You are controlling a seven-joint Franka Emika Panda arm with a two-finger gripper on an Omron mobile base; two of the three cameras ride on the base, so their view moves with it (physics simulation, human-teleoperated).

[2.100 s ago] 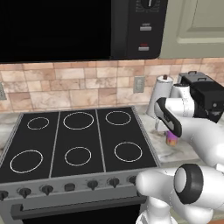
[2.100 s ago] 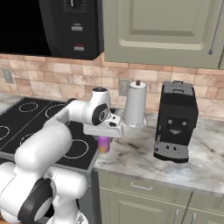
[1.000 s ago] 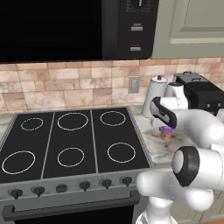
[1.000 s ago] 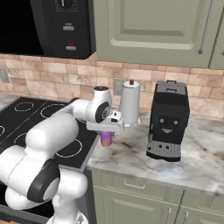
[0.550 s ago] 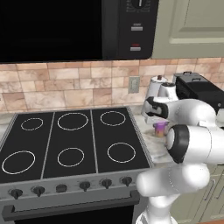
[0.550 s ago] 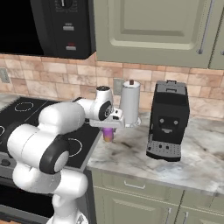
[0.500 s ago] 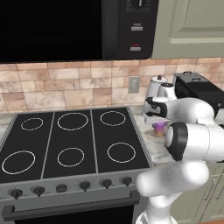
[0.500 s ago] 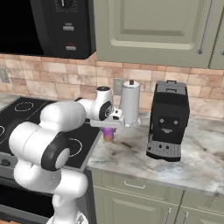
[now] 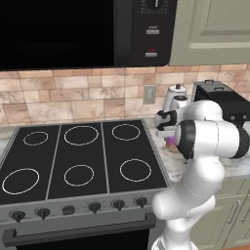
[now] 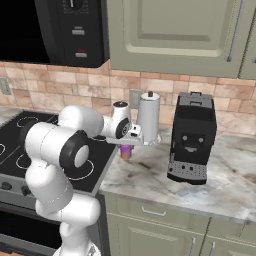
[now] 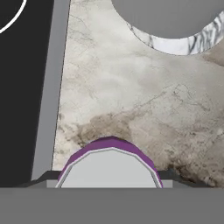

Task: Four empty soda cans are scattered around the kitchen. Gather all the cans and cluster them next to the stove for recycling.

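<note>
A purplish-pink soda can (image 10: 126, 151) with a silver top (image 11: 109, 168) sits between my gripper's fingers, low over the marble counter (image 10: 150, 175) just right of the stove (image 9: 73, 161). My gripper (image 10: 127, 145) points straight down and is shut on the can (image 9: 171, 143). Whether the can's base touches the counter I cannot tell. In the hand view the stove's steel rim and black glass (image 11: 22, 87) run along the left. A fingertip (image 11: 41, 178) shows dark on either side of the can.
A white paper-towel roll (image 10: 148, 117) stands right behind the hand, and its base (image 11: 175, 17) is at the top of the hand view. A black coffee machine (image 10: 192, 137) is further right. A black microwave (image 9: 73, 29) hangs over the stove.
The base views shifted early on. Since then my arm's big links have swung upward. The hand with the can has moved back toward the paper-towel roll.
</note>
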